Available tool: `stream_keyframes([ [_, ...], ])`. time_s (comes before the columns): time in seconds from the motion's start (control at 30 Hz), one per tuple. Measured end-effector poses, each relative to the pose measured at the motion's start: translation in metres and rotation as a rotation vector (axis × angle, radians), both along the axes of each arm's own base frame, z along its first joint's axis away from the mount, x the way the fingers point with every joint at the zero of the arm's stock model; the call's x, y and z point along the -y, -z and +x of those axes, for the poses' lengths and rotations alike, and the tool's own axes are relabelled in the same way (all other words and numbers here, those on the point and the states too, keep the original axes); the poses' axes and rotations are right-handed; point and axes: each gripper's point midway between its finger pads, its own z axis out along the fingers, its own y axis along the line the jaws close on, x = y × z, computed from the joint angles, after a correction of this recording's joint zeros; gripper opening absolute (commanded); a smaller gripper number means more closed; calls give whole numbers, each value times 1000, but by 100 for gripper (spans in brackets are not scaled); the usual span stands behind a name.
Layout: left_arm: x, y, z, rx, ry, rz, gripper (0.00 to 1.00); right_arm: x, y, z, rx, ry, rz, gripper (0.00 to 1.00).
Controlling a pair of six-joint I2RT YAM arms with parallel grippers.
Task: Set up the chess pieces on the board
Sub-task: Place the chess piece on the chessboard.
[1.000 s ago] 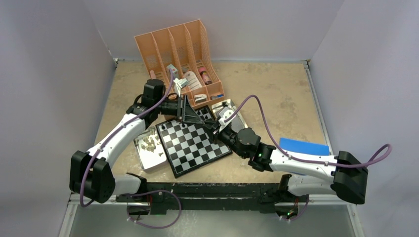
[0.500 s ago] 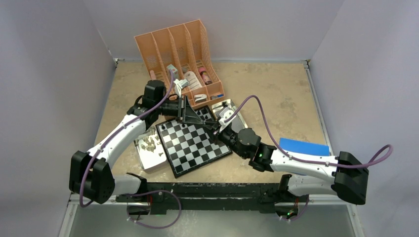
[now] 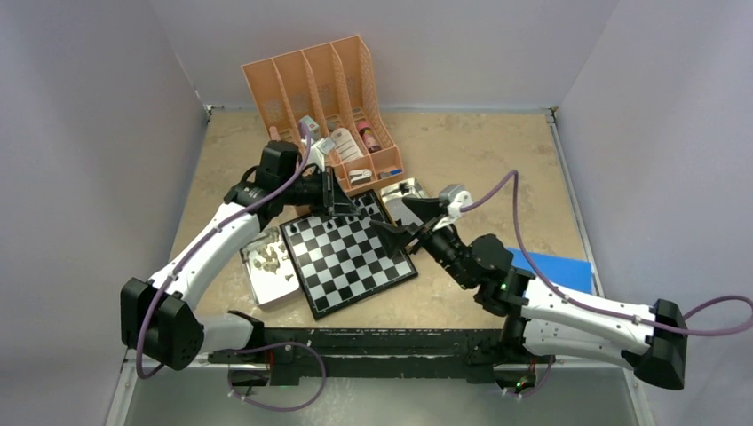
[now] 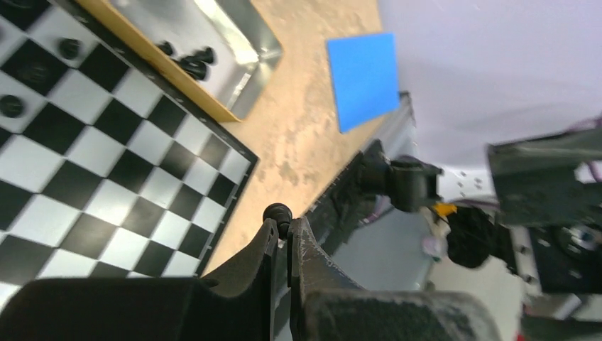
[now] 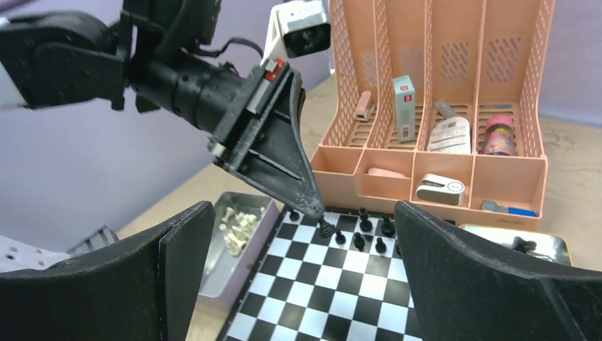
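A small black piece (image 4: 277, 212), round-headed like a pawn, is pinched between the fingertips of the left end effector (image 4: 284, 227). It is held high over the far part of the board (image 3: 351, 257), above roughly 6 black pieces (image 5: 364, 217) already standing in the 2 far rows. Its base does not touch a square yet. The beige pieces (image 3: 266, 259) are all heaped in the metal tray (image 3: 277, 291) against the board's left edge. Spare black ones lie in a second metal tray (image 4: 266, 53) off the board's far right corner.

Over the last second the change is on the right. The right end effector (image 3: 392, 215) has opened and drawn back from the left one's fingertips. It now hangs high over the board's right edge, fingers spread wide and empty. The left one has barely shifted.

This probably means the right arm has cleared out of the way and is free to fetch from the tray behind it, while the left piece is not yet placed. Most of the setup remains, and none of the beige side appears started.
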Motion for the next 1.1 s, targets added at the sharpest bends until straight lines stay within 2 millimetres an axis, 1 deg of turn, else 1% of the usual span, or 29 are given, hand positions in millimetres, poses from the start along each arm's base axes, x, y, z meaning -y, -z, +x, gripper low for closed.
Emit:
stream_keyframes([
  [0.1,-6,6,14,42,-76,80,0,14,-13,-5,-16,12,58,99],
  [0.17,-11,12,23,77,-131,146,0,21,-15,-6,-32,22,74,99],
  [0.27,-15,22,34,110,-183,226,0,29,-11,-7,-63,46,68,99],
  [0.43,-24,53,52,131,-268,385,0,39,0,-6,-103,78,42,99],
  [0.53,-34,70,64,140,-328,475,0,45,2,-8,-110,88,54,99],
  [0.63,-47,83,73,136,-393,557,0,47,8,-9,-120,87,56,99],
  [0.77,-67,99,74,115,-465,644,0,45,17,-8,-131,86,38,99],
  [0.9,-85,116,68,84,-503,696,0,44,19,-8,-133,83,33,99],
  [1.03,-107,132,63,24,-541,717,0,43,20,-9,-134,76,30,99],
  [1.1,-115,139,61,-4,-560,725,0,42,20,-10,-133,68,30,99],
])
